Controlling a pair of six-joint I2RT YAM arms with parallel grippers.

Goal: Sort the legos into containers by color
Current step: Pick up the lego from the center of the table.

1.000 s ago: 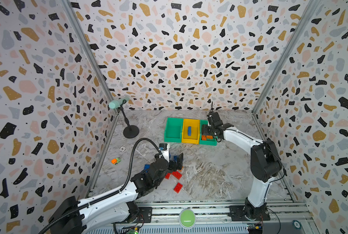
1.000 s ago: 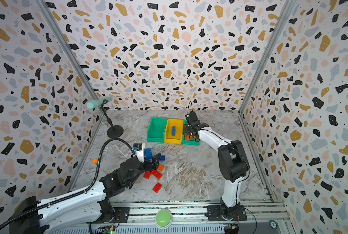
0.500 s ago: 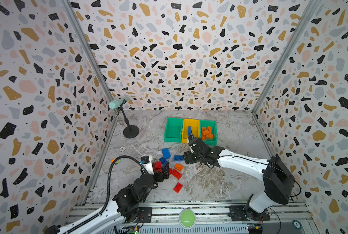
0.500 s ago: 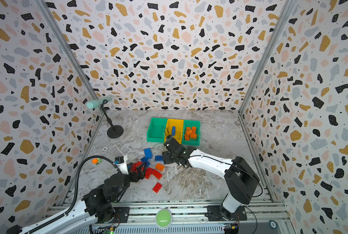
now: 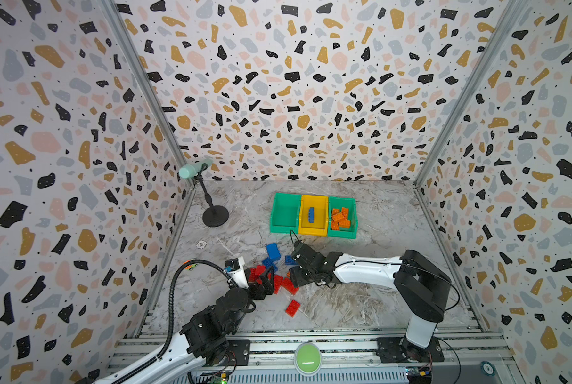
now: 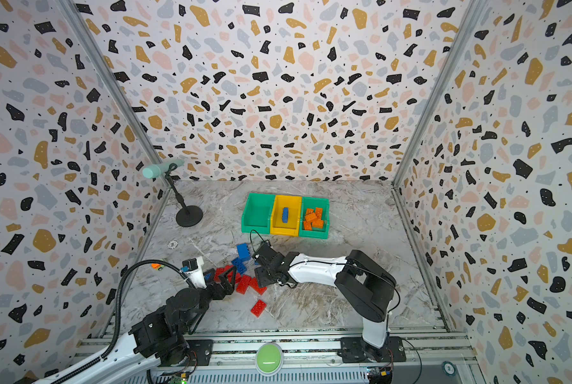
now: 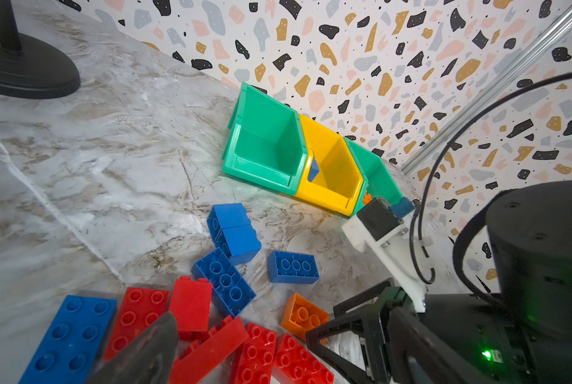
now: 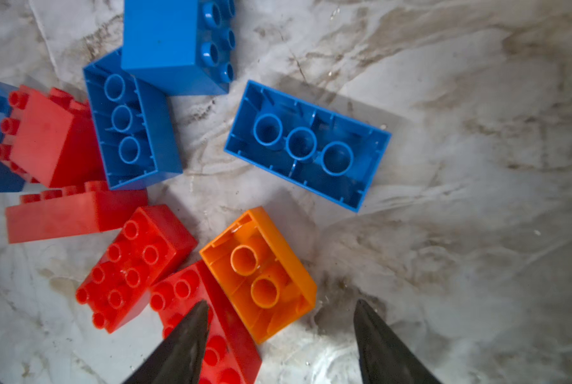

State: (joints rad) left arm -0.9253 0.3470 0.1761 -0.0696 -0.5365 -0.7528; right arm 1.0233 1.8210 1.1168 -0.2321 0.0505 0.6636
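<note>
Terrazzo-patterned walls closed in three sides of a marbled grey desk, and a metal rail ran along its front edge. At far left, a black stand stood near the back, and a small toy car lay by the left wall. Next came the left fingers, spread wide and gripping nothing, at the left edge of the loose legos (red and blue bricks heaped mid-desk). One red brick lay apart toward the front. Behind the heap the containers stood side by side in a row. The left green bin held nothing, the yellow bin one blue brick, and the right green bin several orange bricks. The right fingers stood partly apart, closed on nothing, with a corner of an upturned orange brick between their tips.

A cable half hid the toy car. In both top views the right wrist covered nearly all of the upturned orange brick. The left wrist view showed both left fingers, blurred. Whether a right finger touched the red brick under it could not be told.

Open desk lay between the stand and the heap. More stretched from the bins and the right arm to the right wall. An upturned blue brick lay just clear of the heap.
</note>
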